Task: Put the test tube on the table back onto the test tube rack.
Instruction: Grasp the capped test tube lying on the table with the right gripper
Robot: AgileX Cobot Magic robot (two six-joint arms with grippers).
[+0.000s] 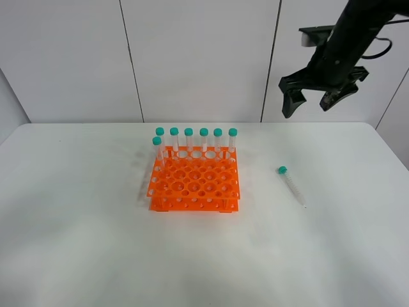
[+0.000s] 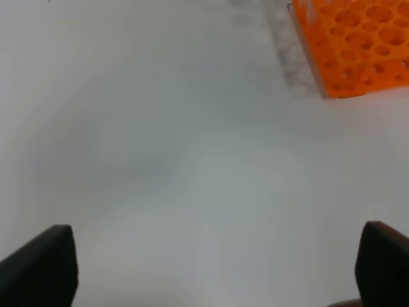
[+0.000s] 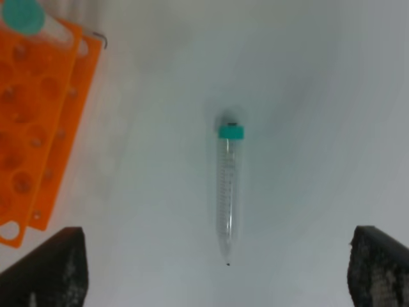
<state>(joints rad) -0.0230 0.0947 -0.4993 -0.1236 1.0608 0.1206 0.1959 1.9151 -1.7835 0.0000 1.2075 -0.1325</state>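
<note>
The left gripper (image 2: 211,265) hangs over bare table (image 2: 160,160), its two dark fingers (image 2: 38,267) spread wide apart with nothing between them. Only one corner of the rack (image 2: 358,45) shows in its wrist view, well apart from the fingers and off to one side ahead of them. This gripper does not show in the high view.

The orange rack (image 1: 195,182) stands at mid-table (image 1: 77,224), low and to the left of the right gripper (image 1: 308,102). It carries seven teal-capped racked tubes (image 1: 188,137), all upright: six fill its far row and one stands in the next row at the left corner. The other holes are open.

The tube (image 1: 292,185) lies flat on the table, to the right of the rack and apart from it. It lies below the right gripper, with its teal cap toward the far wall (image 1: 192,57) and its conical tip toward the near edge.

The right gripper is raised well above the table, its jaws parted and holding nothing. In its wrist view the tube (image 3: 230,185) lies lengthwise in the span between the two fingers (image 3: 48,268), touching neither, with the tip nearer the gripper (image 3: 211,268) and the cap farther off. The rack's edge (image 3: 32,128) sits beside it, apart from the tube.
</note>
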